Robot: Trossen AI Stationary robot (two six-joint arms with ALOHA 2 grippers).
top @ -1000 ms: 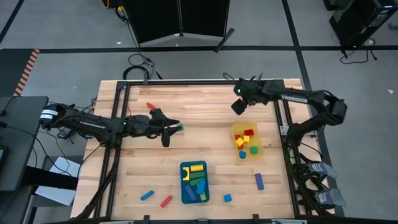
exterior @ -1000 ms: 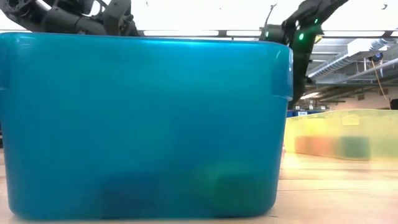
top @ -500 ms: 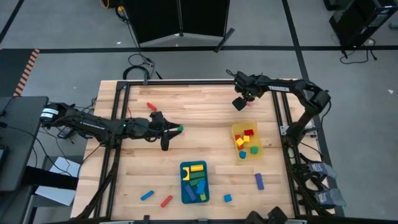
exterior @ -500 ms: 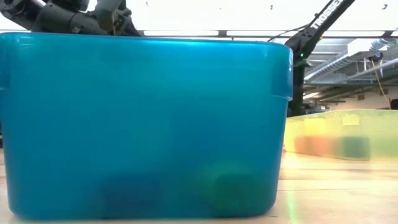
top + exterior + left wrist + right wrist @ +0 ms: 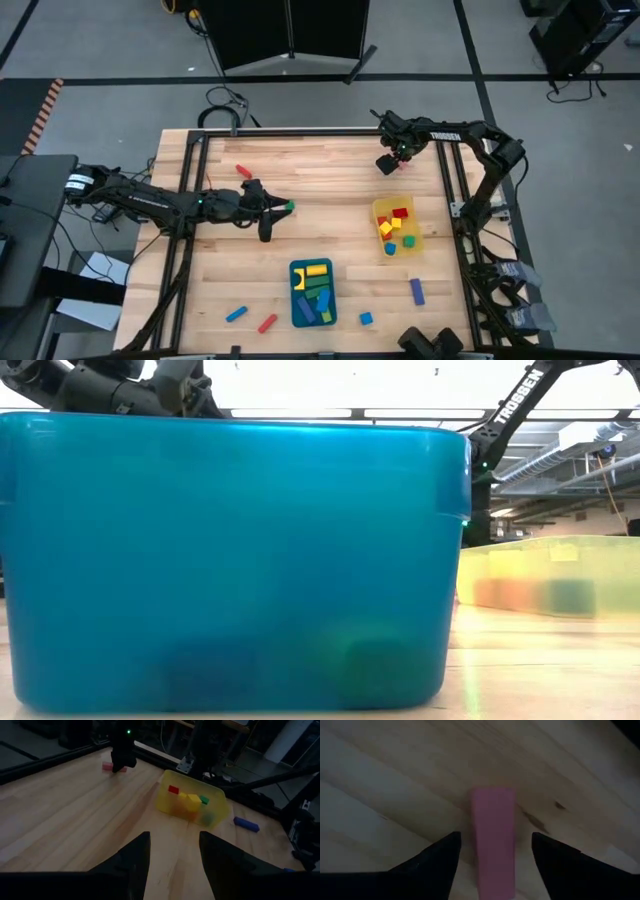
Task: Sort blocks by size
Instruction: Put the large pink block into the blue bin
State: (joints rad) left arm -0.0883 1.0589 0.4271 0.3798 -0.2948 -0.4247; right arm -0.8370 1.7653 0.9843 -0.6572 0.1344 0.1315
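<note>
A pink bar lies flat on the wood near the table's far right. My right gripper is open just above it, pointing down, with one finger on each side of the bar and a gap to both. The left wrist view also shows this gripper over the bar. My left gripper is open and empty at the table's middle left. Bars lie in the blue tray, and small cubes in the yellow bin.
Loose blocks lie on the table: a red one at the far left, a blue one, a red one and a blue cube near the front edge, and a blue bar at the right. The tray fills the low view.
My right gripper has gone down and a little toward the table's far edge, onto the spot of the pink bar, while its arm has stretched out along the far right side. My left arm has kept still.
</note>
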